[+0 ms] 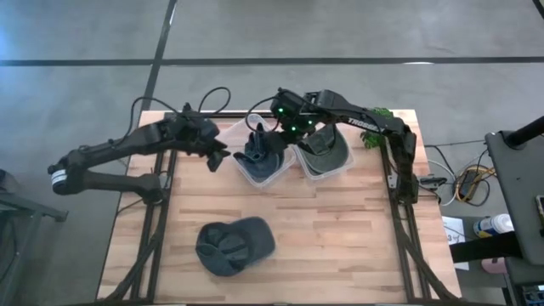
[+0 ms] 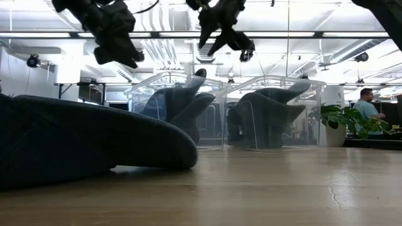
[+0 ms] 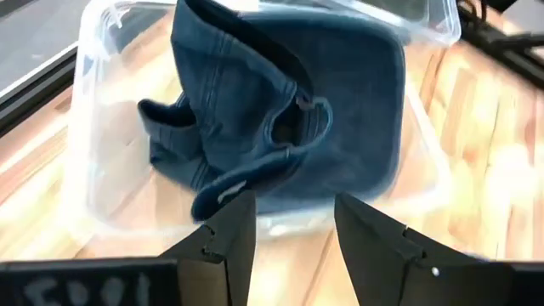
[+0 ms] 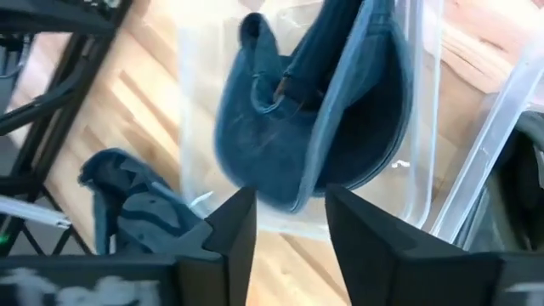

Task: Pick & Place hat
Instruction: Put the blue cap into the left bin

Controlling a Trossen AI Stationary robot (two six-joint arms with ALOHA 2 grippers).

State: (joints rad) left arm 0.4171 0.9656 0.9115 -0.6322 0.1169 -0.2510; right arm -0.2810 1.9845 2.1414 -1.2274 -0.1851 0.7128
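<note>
A blue denim cap [image 1: 262,155] sits crumpled in a clear plastic bin [image 1: 244,170], with its brim standing up above the rim. My left gripper [image 3: 293,204] is open and hovers just off the bin's left side [image 1: 219,158]. My right gripper [image 4: 289,200] is also open and hangs above the bin's right side. The cap [image 3: 280,127] fills both wrist views [image 4: 306,127]. A second clear bin [image 1: 340,163] on the right holds a dark green cap [image 1: 323,151]. A third, dark blue cap [image 1: 234,246] lies flat on the table near the near edge.
The two bins stand side by side at the far middle of the wooden table [image 1: 340,238]. A small green plant [image 1: 374,136] sits at the far right corner. Bare wood lies between the bins and the loose cap. In the low view a person [image 2: 367,103] is far off in the room.
</note>
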